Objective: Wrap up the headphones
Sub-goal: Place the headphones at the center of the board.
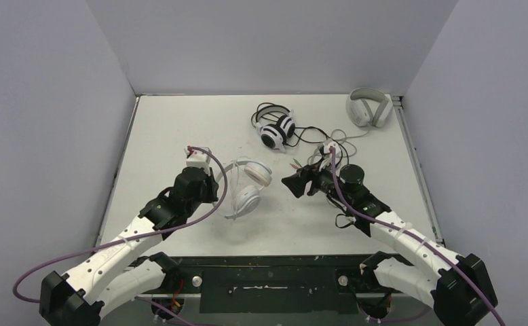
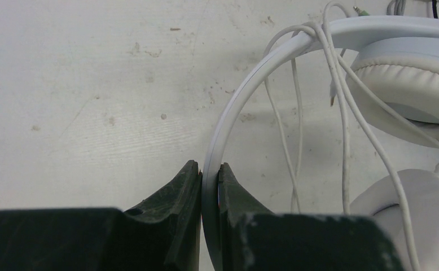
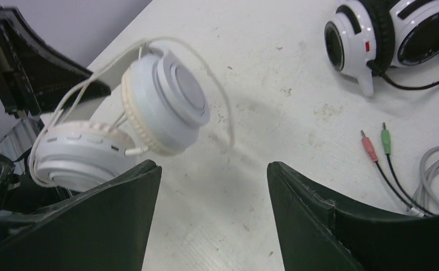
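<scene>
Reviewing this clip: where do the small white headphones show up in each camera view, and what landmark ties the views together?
Top external: the white headphones hang centre-left above the table, just right of the left gripper.
Left wrist: the headband rises from between the fingers, with the ear cups at the right edge.
Right wrist: upper left, both ear cups showing.
Shared landmark: the left gripper clamped on the headband.

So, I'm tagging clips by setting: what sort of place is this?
Probably a robotics lab test cell: a white table boxed in by plain grey panels, with a left arm and right arm bolted at its near edge.
</scene>
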### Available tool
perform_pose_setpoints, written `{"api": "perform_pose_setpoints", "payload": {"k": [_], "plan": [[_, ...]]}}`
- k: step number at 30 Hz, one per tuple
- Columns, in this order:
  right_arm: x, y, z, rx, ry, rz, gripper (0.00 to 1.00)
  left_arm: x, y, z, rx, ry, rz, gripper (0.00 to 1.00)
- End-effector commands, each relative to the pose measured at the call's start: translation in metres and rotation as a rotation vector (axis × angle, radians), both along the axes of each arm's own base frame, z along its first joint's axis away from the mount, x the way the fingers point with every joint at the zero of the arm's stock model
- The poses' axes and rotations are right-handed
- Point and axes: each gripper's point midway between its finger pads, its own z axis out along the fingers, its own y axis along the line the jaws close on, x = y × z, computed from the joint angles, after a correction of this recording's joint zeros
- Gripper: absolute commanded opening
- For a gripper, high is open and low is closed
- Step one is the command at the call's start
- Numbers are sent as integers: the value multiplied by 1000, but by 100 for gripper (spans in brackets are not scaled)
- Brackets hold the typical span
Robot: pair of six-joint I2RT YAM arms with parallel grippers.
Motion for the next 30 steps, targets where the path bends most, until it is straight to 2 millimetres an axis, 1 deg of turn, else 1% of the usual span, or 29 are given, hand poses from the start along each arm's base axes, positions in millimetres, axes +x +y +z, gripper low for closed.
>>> {"api": "perform_pose_setpoints", "payload": {"k": [1,4,7,9,12,13,15,17,20,22,23,24,25,26,30], "plan": [[29,0,48,16,-107,-44,70,-10,-9,9,-89,2,-39,0],[45,1,59,25,-95,-46,71,-16,-13,2,-89,27,-78,0],[63,6,57,13,-39,-17,70,-23,-23,-1,-115,41,-140,0],[75,13,49,1,19,11,66,-27,-30,-1,-136,50,-179,0],[89,22,37,11,78,22,57,-31,-37,2,-155,59,-217,0],[93,24,29,20,98,15,55,-31,-38,3,-153,58,-225,0],[99,28,20,45,111,10,55,-32,-37,4,-142,56,-233,0],[105,34,11,62,124,25,57,-33,-37,5,-129,54,-252,0],[108,47,1,85,120,80,58,-37,-41,13,-120,56,-295,0],[106,51,-5,102,103,115,58,-39,-42,19,-119,59,-314,0],[104,51,-7,115,89,121,58,-39,-43,23,-118,56,-319,0],[105,48,-3,142,53,123,58,-38,-43,29,-117,51,-321,0],[101,45,-4,164,37,133,58,-38,-43,34,-119,46,-321,0],[96,42,-1,189,12,149,58,-37,-44,42,-121,35,-325,0],[74,34,-6,201,-46,186,58,-36,-44,71,-123,2,-335,0]]}}
